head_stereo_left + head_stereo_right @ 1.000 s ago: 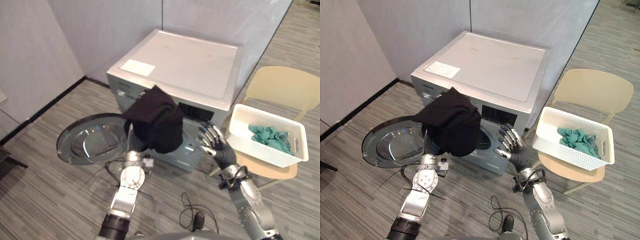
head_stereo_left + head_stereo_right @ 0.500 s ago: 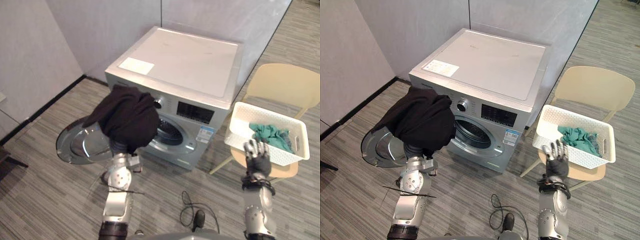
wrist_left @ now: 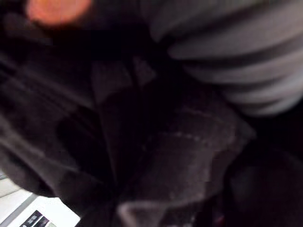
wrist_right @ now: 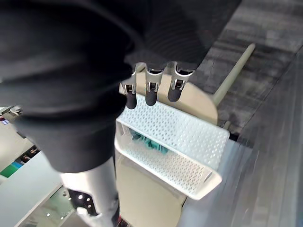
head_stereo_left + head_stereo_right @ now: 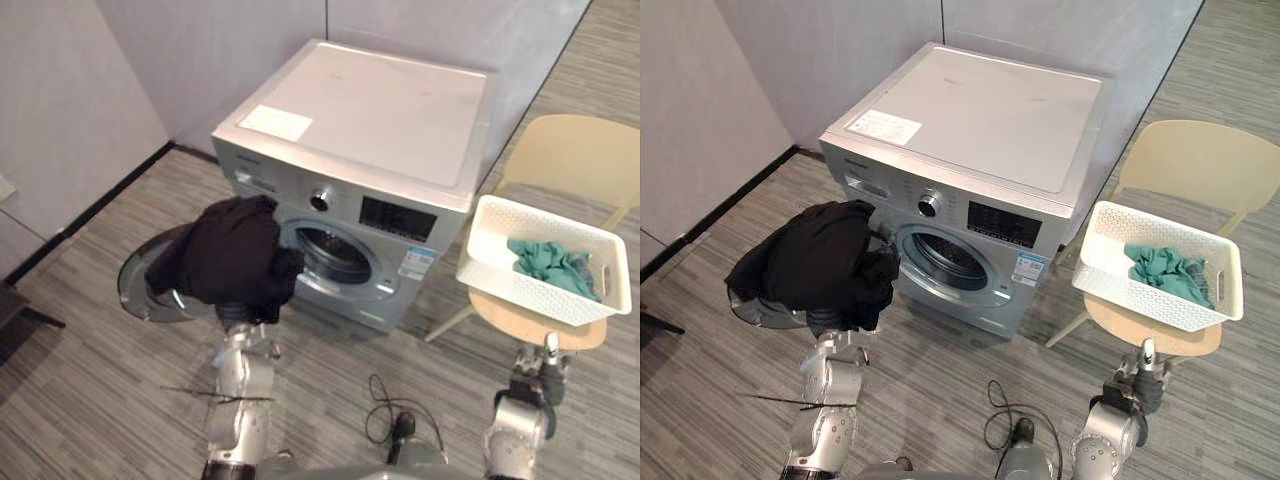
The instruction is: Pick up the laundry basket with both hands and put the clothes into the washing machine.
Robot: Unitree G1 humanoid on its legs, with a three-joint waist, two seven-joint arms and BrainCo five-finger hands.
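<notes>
A black garment (image 5: 225, 260) hangs draped over my left hand (image 3: 246, 61), raised in front of the washing machine (image 5: 370, 130) and left of its round drum opening (image 5: 335, 255). The cloth (image 3: 180, 156) hides that hand's fingers. The white laundry basket (image 5: 545, 295) rests on a beige chair (image 5: 580, 160) right of the machine, with teal clothes (image 5: 550, 262) inside. My right hand (image 5: 540, 372) hangs low in front of the chair seat, below the basket, touching nothing. Its fingers (image 4: 150, 92) are straight, and past them the basket (image 4: 189, 137) shows.
The machine's round door (image 5: 135, 285) lies swung open to the left, partly behind the black garment. Grey walls stand behind the machine and along the left. Striped grey floor (image 5: 330, 360) lies in front of the machine.
My left arm has drawn back leftwards from the drum opening with the black garment. My right hand has dropped from the basket's near rim to below the chair seat.
</notes>
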